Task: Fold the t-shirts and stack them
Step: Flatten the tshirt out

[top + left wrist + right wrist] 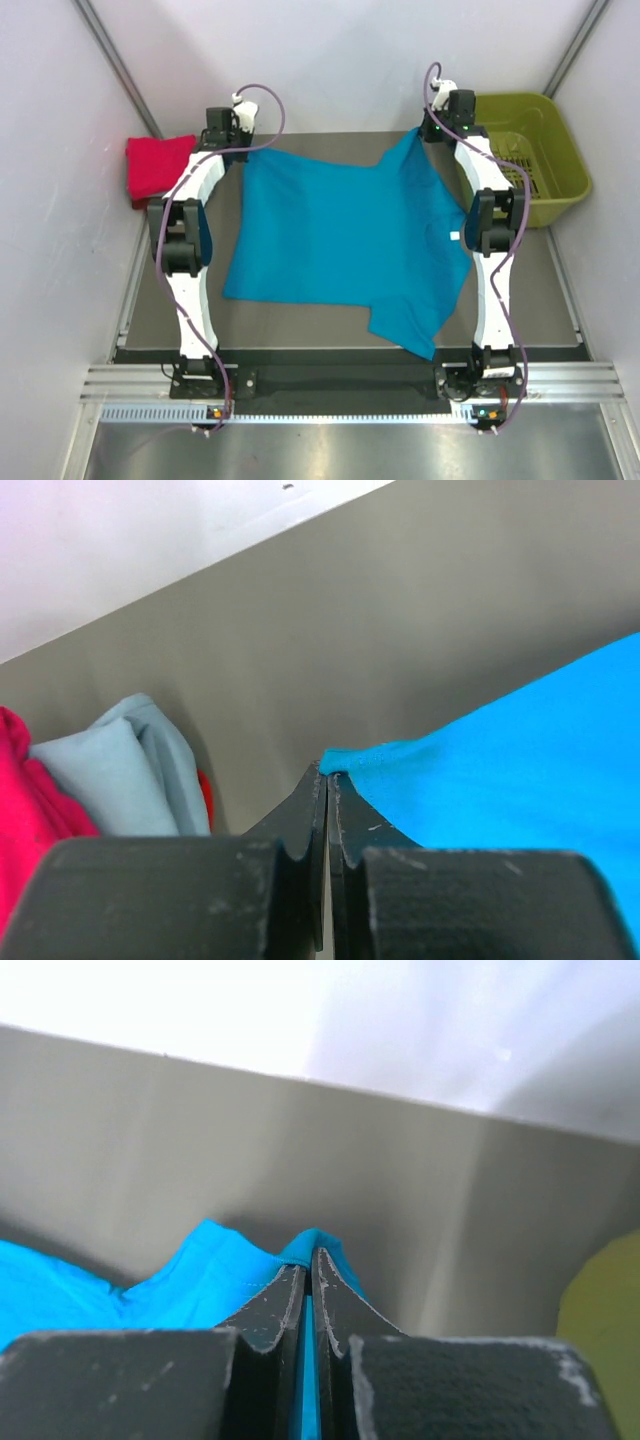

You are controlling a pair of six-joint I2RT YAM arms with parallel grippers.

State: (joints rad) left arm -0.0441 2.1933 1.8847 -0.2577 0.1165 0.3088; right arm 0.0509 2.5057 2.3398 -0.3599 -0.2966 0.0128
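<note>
Both pairs of jaws pinch thin far corners of the teal shirt (340, 240), so uneven pulling could slip one free and skew the fold.

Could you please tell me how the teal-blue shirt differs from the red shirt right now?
The teal-blue shirt is spread open in the middle; the red shirt sits in a compact pile at the far left. The teal-blue shirt is pinched at its far corners by the left hand and right hand; the red shirt is untouched. Both are plain cloth.
</note>
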